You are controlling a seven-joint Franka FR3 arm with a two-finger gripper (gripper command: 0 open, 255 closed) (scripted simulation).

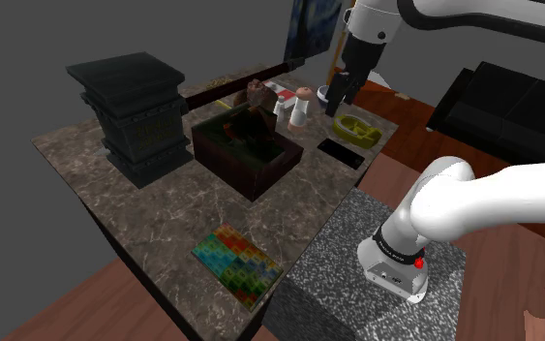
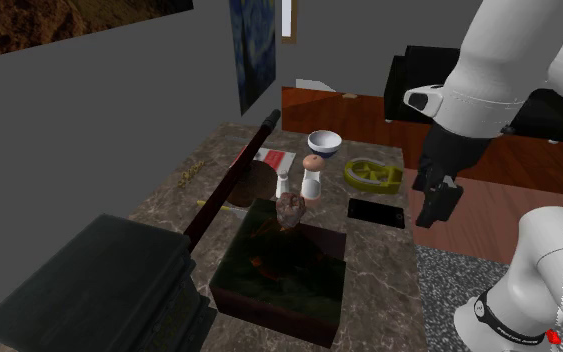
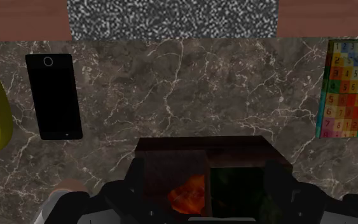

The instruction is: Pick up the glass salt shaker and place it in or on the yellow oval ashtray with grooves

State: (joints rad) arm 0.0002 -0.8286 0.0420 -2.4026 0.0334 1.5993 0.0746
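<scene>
Logged salt shaker (image 1: 299, 113) upright on desk (image 1: 164, 208), at roughly 10 o'clock of yellow ashtray (image 1: 354, 127) in shoulder view, near dark box (image 1: 246, 145). Found fingers (image 3: 274, 188) spread, empty. Judged shaker light, rigid, slick, breakable; advised pinching white body below whitish-grey cap.

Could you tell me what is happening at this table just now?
A white Franka arm holds its black gripper open and empty above the marbled table. The salt shaker, white with a whitish-grey cap, stands upright and untouched beside a dark open box. The yellow oval ashtray lies apart from it near the table's edge, next to a black phone. Nothing has been picked up yet.
</scene>
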